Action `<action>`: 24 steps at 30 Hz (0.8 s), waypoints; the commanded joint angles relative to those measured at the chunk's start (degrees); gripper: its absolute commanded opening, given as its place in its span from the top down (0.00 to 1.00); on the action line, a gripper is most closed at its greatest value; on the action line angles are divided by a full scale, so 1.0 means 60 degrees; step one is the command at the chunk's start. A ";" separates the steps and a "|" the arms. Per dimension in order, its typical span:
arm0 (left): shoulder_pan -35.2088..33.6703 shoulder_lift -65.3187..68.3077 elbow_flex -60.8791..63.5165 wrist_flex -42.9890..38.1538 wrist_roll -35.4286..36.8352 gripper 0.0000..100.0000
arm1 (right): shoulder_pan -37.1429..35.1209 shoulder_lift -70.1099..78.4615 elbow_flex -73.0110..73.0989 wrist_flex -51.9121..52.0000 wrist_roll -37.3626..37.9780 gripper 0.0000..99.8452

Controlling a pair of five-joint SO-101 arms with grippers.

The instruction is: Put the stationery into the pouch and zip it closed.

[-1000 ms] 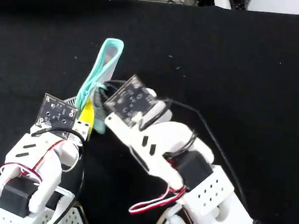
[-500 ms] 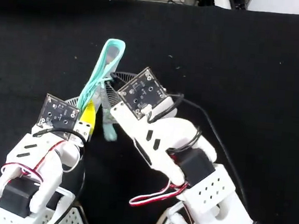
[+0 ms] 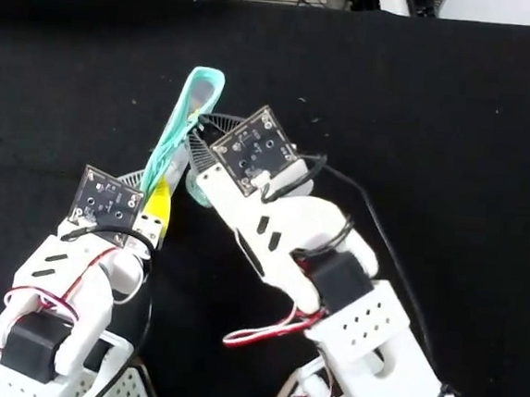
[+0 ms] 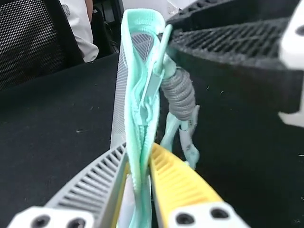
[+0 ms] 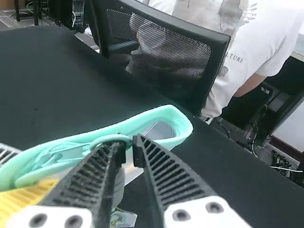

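A mint green pouch [image 3: 183, 122] stands on edge between the two arms, running away from them across the black table. My left gripper [image 3: 158, 198] is shut on its near end, the pouch [image 4: 140, 95] pinched between the grey and yellow fingers [image 4: 175, 183]. My right gripper [image 5: 127, 142] is shut on the mint zipper pull [image 5: 107, 141] near the pouch's far end [image 5: 164, 124]. In the left wrist view the right gripper's black fingers [image 4: 228, 42] hold that pull ring [image 4: 164, 50]. A grey coiled charm [image 4: 179, 92] hangs below it. No loose stationery shows.
The black table [image 3: 421, 110] stretches open to the right and beyond the pouch. A black mesh chair [image 5: 161, 52] stands past the table's far edge. The right arm's white body [image 3: 289, 247] lies close beside the left arm [image 3: 73, 275].
The right gripper has slid along the pouch's top edge toward its far end, taking the zipper pull with it. The left gripper has held the near end still.
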 commanded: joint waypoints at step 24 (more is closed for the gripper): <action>-0.0095 0.0176 0.0564 0.0088 -0.0044 0.97 | 0.1963 0.0608 -0.0857 -0.1216 -0.0322 0.99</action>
